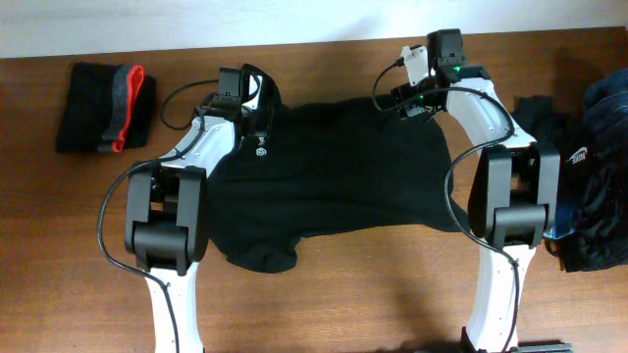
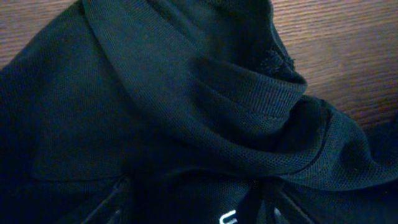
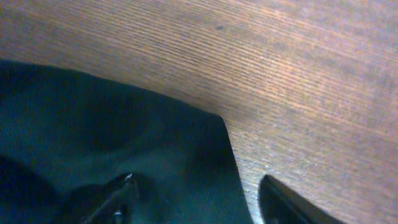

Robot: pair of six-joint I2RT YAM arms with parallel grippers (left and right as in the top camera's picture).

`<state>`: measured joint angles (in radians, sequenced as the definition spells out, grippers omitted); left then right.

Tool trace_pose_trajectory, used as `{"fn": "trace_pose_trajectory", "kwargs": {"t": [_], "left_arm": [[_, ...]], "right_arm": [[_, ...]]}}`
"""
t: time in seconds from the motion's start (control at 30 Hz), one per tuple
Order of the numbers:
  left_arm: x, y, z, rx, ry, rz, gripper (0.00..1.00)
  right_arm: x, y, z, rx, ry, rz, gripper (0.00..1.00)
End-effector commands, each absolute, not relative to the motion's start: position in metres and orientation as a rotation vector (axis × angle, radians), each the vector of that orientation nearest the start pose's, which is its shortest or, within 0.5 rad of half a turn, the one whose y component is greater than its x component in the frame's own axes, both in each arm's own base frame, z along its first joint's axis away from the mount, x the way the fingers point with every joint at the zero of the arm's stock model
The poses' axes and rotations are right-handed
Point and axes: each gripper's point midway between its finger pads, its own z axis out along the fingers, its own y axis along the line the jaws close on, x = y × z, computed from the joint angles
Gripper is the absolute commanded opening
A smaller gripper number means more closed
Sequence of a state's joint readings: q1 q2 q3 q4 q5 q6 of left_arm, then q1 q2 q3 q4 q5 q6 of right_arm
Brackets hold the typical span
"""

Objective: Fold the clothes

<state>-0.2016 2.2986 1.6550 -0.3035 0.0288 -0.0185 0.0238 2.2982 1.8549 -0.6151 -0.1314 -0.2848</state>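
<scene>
- The black shirt (image 1: 334,176) is laid flat on the desk (image 1: 324,304), unfolded.
- The right gripper (image 3: 199,193) is spread astride the shirt's far corner; the left gripper (image 1: 257,116), at its collar, is part open.
- A folded garment (image 1: 103,106) is seen left of the shirt; an unfolded pile (image 1: 599,186) is seen to its right.

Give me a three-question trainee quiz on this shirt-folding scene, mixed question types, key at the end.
1. True or false: the shirt shows its logo face up.
2. The red-striped folded pile lies at which part of the table? A left end; B right end; C middle.
3. Fill in: the right fingers straddle the shirt's ____.
Key: 1 true; 2 A; 3 edge.
</scene>
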Motion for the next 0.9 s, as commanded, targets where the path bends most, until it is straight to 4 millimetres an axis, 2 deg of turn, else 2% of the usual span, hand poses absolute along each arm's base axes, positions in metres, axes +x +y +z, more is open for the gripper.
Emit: {"fn": "trace_pose_trajectory", "kwargs": {"t": [0.0, 0.13, 0.33, 0.4, 0.47, 0.53, 0.87], "left_arm": [[0.558, -0.117, 0.005, 0.252, 2.518, -0.109, 0.66], [0.557, -0.116, -0.002, 0.254, 2.531, -0.108, 0.66], [0.556, -0.116, -0.004, 0.254, 2.535, -0.108, 0.66], [0.557, -0.116, -0.004, 0.254, 2.532, -0.108, 0.66], [0.557, -0.116, -0.004, 0.254, 2.534, -0.108, 0.66], [0.556, -0.116, -0.004, 0.253, 2.535, -0.104, 0.66], [0.558, -0.106, -0.005, 0.230, 2.541, -0.096, 0.65]], "right_arm": [[0.557, 0.036, 0.022, -0.433, 2.628, 0.085, 0.64], [0.554, 0.036, 0.001, -0.432, 2.664, 0.093, 0.64], [0.554, 0.034, -0.003, -0.428, 2.670, 0.088, 0.63], [0.555, 0.029, -0.002, -0.419, 2.668, 0.073, 0.45], [0.558, 0.020, -0.002, -0.400, 2.665, 0.024, 0.19], [0.562, 0.013, 0.002, -0.384, 2.655, -0.009, 0.05], [0.587, -0.031, 0.029, -0.282, 2.576, -0.203, 0.04]]}}
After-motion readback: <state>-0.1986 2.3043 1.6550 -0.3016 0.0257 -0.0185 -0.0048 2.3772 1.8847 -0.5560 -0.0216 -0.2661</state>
